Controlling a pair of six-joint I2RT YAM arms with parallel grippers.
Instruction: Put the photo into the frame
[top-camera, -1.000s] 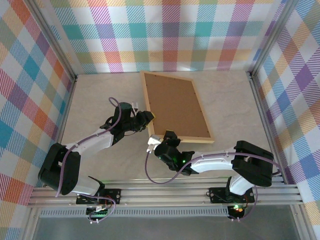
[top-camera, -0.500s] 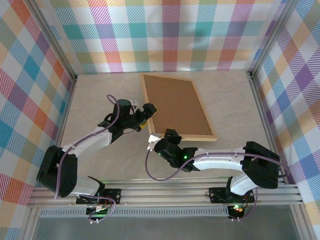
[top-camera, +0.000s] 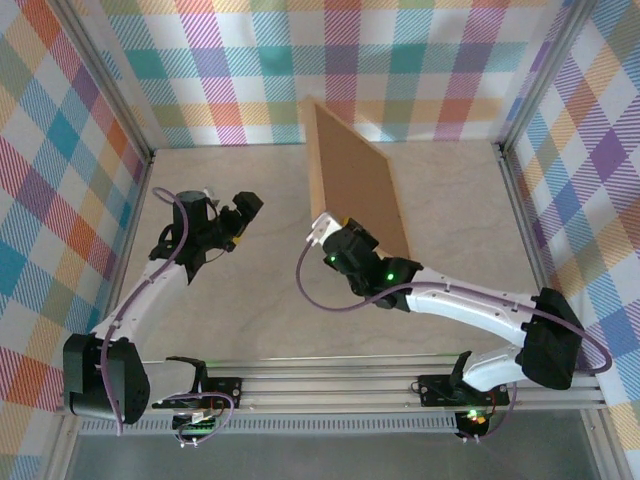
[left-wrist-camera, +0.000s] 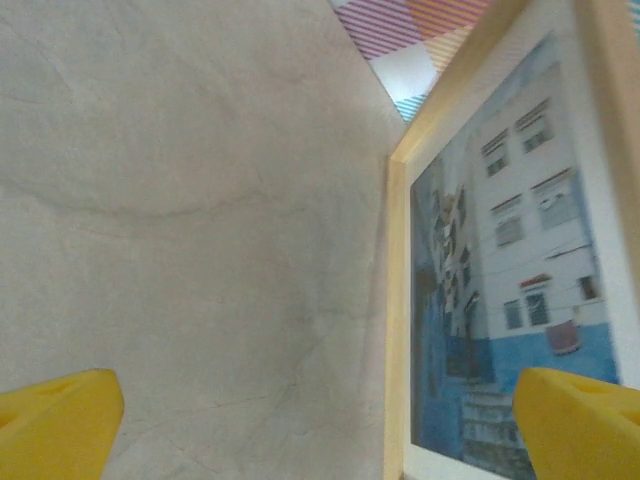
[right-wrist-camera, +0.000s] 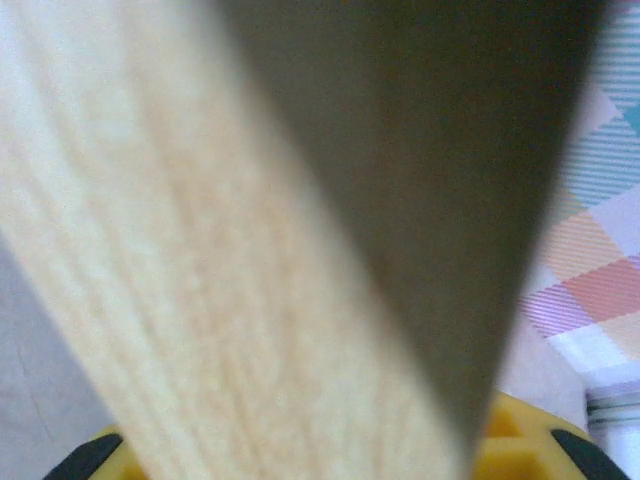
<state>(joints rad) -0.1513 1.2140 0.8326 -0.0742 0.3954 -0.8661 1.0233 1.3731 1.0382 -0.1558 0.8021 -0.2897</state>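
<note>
**Operator:** Change since the previous frame: the frame (top-camera: 311, 165) was held back-up above the table (top-camera: 230, 290) and is now tipped up on edge, with its brown backing board (top-camera: 355, 185) turned to the right. The left gripper (top-camera: 245, 208) has drawn away to the left of the frame. Its jaws are now spread wide and hold nothing.

**Supervisor:** Right side?

**Operator:** The right gripper (top-camera: 332, 230) is clamped on the frame's near lower corner. In my wrist view the wooden rail runs between the fingers. I cannot tell whether the frame's bottom edge rests on the table.

**Supervisor:** Photo location?

**Operator:** The photo (left-wrist-camera: 500, 300) sits inside the frame behind the pane, facing left.

**Supervisor:** Hazards?

**Operator:** My assessment:
1. A single corner grip on a tall panel may let it pivot in the jaws and topple.
2. A fall to the left would bring the pane down onto the table.
3. I cannot confirm the backing board is fastened. If it is loose, the photo could slide out.

**Supervisor:** Surroundings?

**Operator:** The table is pale, marbled and smooth, and I expect little friction under the frame. Plaid walls (top-camera: 400, 70) close in behind the frame and on both sides of it.
</note>
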